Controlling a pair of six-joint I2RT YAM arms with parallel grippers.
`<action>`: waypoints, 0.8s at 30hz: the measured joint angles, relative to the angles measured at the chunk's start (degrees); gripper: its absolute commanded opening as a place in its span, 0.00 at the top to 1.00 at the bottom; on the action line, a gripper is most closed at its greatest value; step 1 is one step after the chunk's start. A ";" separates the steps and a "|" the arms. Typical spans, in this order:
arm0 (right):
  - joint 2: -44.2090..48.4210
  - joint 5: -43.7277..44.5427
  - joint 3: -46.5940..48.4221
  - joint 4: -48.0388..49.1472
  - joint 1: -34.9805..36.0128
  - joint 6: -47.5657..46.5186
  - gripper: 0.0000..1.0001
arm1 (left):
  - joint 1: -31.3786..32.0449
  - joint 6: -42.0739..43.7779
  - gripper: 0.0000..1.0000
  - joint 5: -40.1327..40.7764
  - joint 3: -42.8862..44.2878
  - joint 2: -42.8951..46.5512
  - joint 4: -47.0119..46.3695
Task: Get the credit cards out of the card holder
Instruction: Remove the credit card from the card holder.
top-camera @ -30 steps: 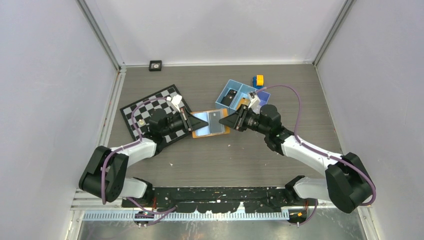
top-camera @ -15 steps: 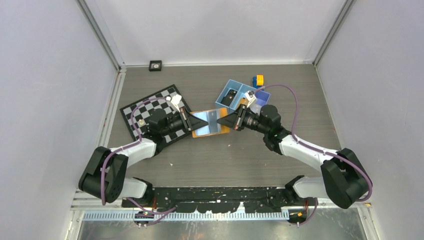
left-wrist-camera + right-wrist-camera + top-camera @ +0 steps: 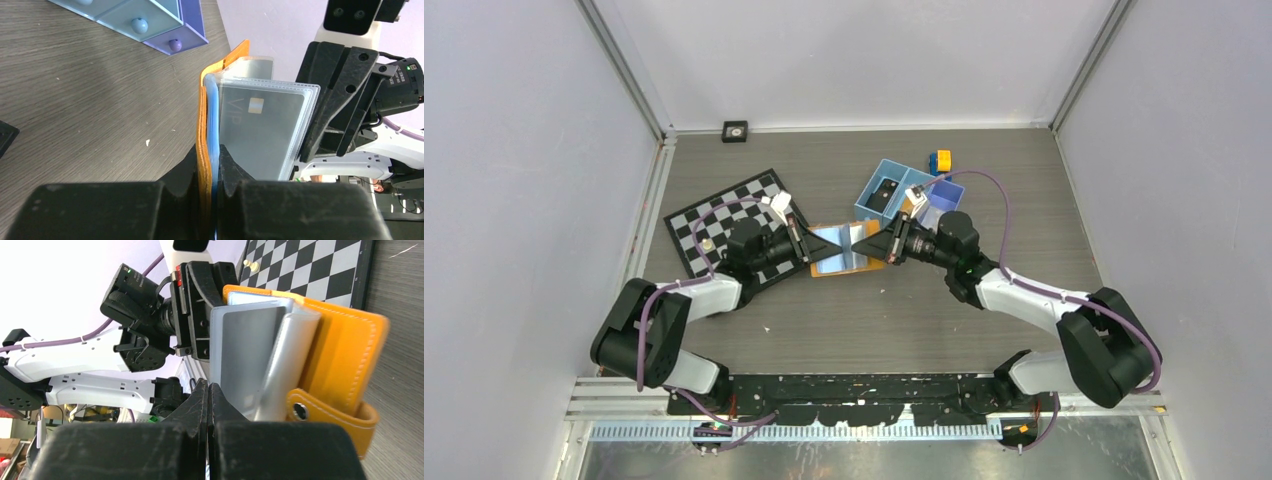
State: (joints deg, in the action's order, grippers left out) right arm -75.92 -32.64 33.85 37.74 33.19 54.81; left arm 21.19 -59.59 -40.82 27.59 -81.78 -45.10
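Observation:
The orange card holder (image 3: 856, 262) is held off the table, open, between both arms. My left gripper (image 3: 809, 248) is shut on its orange cover (image 3: 202, 125) and a blue layer beside it, as the left wrist view (image 3: 214, 150) shows. A clear sleeve with a grey credit card (image 3: 260, 130) fans out to the right. My right gripper (image 3: 865, 243) is shut, its tips (image 3: 208, 386) meeting at the edge of that grey card's sleeve (image 3: 245, 350). Whether they pinch it I cannot tell. The closing tab (image 3: 325, 415) hangs at the lower right.
A blue three-compartment tray (image 3: 921, 180) with a dark item in it stands behind the right gripper. A yellow-and-blue block (image 3: 940, 160) lies beyond it. A checkerboard mat (image 3: 714, 215) is under the left arm. A small black square (image 3: 735, 130) sits at the back wall.
My right gripper has shut and moved left up to the sleeves. The left gripper keeps its grip, and the gap between the two grippers is now narrower.

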 measured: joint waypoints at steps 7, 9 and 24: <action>-0.09 1.44 1.16 -4.20 1.14 -1.86 0.96 | 0.00 -0.22 1.00 -0.04 0.00 -0.63 -0.33; -0.07 2.58 2.05 -7.32 1.27 -3.08 0.84 | 0.00 -0.24 1.00 0.00 0.00 -0.63 -0.37; 0.33 5.27 4.04 -15.02 2.10 -7.15 0.55 | -0.11 -0.07 1.00 0.17 0.00 -0.63 -0.28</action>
State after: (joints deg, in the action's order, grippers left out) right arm -75.59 -27.38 37.89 22.72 35.29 47.66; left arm 21.08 -59.66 -40.64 27.59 -82.41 -45.39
